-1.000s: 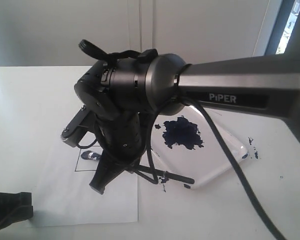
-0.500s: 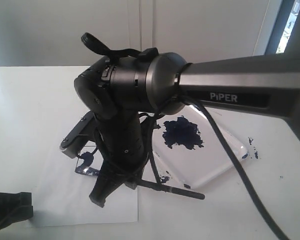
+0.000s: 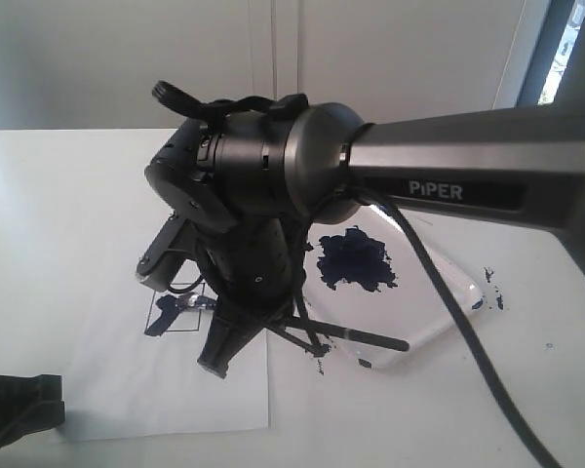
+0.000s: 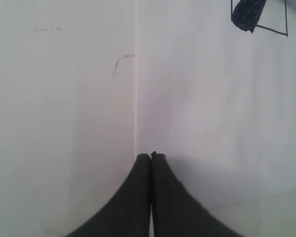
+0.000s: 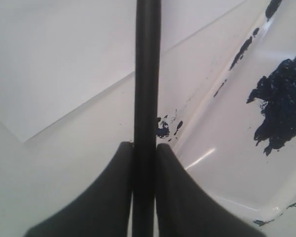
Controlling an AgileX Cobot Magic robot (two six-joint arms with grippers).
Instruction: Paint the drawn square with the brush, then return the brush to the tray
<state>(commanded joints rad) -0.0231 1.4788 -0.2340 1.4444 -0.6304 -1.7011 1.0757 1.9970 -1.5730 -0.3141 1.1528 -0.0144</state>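
My right gripper [image 3: 216, 365] hangs over the paper's right edge, shut on the brush's black handle [image 5: 147, 74]. The handle's free end [image 3: 366, 338] sticks out right, over the tray's front rim. The bristle end points at the drawn square [image 3: 168, 314] and is in plain view left of the wrist. The square is a thin pen outline with a dark blue smear inside; one corner of it [image 4: 271, 22] shows in the left wrist view. The white tray [image 3: 429, 302] with its blue paint blotch [image 3: 354, 259] lies right of the paper. My left gripper [image 4: 151, 156] is shut and empty, well above the table.
The white paper sheet [image 3: 127, 390] lies flat on the white table. Blue paint specks [image 3: 491, 292] dot the table beside the tray's right corner and its front rim [image 5: 163, 129]. The right arm's long link and cable span the right half of the exterior view.
The right gripper has swung right with the brush, and the handle's free end now lies further right. The blue smear inside the square has grown. The left gripper has not moved.
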